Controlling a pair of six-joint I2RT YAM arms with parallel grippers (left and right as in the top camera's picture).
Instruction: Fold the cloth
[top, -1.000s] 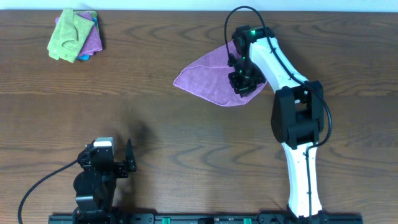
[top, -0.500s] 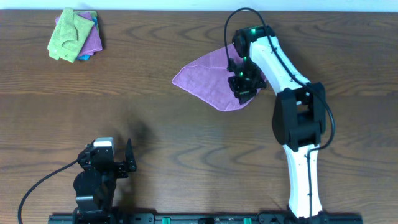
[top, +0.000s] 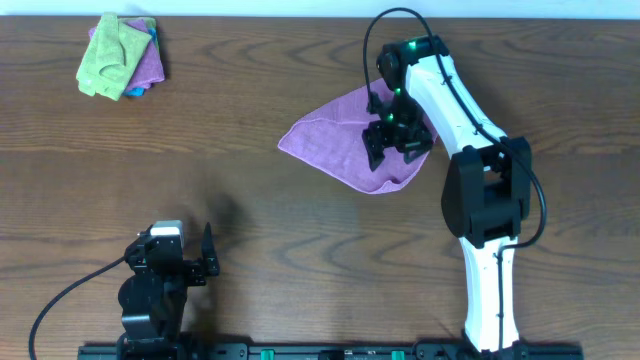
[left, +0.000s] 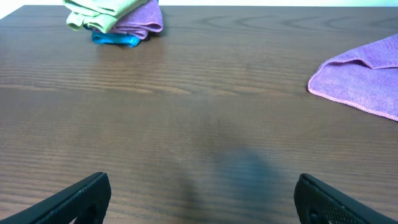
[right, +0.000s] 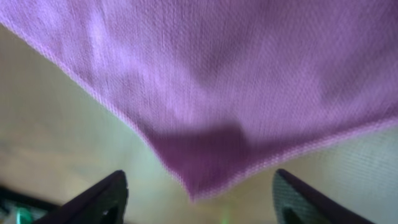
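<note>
The purple cloth (top: 335, 135) lies partly doubled over on the table, right of centre. My right gripper (top: 392, 142) hovers over its right part. In the right wrist view the gripper (right: 202, 202) is open. A blurred corner of the cloth (right: 217, 81) points down between the spread fingers (right: 102, 199) and touches neither. My left gripper (top: 205, 262) rests at the near left, far from the cloth. It stands wide open (left: 202, 205) over bare wood, and the cloth's left edge (left: 367, 74) shows at the right of its view.
A stack of small folded cloths (top: 120, 55), lime green over pinkish purple and blue, sits at the far left corner, also seen in the left wrist view (left: 118, 18). The table (top: 300, 250) is dark wood.
My right gripper has gone from shut to open and let go of the cloth. The cloth's near right part now lies a little lower on the table. The left arm has not moved.
</note>
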